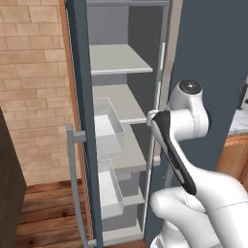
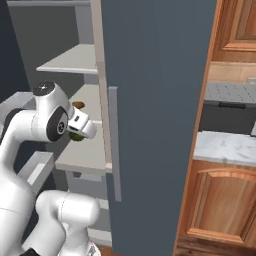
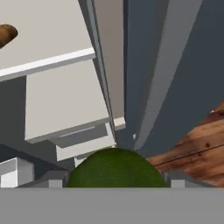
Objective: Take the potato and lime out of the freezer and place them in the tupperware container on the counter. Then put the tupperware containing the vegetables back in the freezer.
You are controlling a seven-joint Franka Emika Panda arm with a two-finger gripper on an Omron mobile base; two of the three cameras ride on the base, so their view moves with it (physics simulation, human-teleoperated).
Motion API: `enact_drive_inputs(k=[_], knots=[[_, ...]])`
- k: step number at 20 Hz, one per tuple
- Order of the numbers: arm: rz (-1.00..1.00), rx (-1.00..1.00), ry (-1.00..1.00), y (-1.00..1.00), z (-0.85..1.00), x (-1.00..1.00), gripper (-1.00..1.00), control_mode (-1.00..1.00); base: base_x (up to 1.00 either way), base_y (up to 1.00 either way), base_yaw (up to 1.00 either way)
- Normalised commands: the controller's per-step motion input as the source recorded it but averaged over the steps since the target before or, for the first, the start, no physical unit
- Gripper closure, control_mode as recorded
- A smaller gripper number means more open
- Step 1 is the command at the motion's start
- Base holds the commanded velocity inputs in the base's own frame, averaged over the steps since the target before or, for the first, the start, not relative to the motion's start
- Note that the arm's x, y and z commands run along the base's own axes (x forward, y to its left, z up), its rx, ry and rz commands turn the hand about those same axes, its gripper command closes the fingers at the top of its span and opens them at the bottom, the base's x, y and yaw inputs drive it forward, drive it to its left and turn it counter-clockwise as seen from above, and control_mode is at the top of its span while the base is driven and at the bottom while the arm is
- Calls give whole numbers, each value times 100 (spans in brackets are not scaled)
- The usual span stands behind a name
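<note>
Lime [image 3: 116, 168] looks light, firm, round and smooth, so it can roll or squirt out; best pinched across its widest middle. Gripper [image 2: 77, 134] sits at the front of the freezer [image 1: 85, 121] shelf, jaws spread fairly wide and clamped on the lime's sides. Potato [image 3: 6, 35] lies on the shelf further in.

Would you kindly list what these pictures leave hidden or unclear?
- Lime: lower half cut off at the bottom of the hand view; mostly behind the hand in the right base view.
- Potato: cropped by the hand view's left edge.
- Counter: partly behind the freezer door.
</note>
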Motion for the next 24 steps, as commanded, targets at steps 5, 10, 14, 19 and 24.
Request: enact_drive_inputs(k=[5, 10, 14, 19, 24], knots=[[0, 0, 0, 0, 0, 0, 100, 100, -46, -77, -7], [0, 0, 0, 0, 0, 0, 100, 100, 30, -100, -4], [0, 0, 0, 0, 0, 0, 100, 100, 55, -100, 0], [0, 0, 0, 0, 0, 0, 100, 100, 60, -100, 0], [0, 0, 0, 0, 0, 0, 100, 100, 53, -100, 0]])
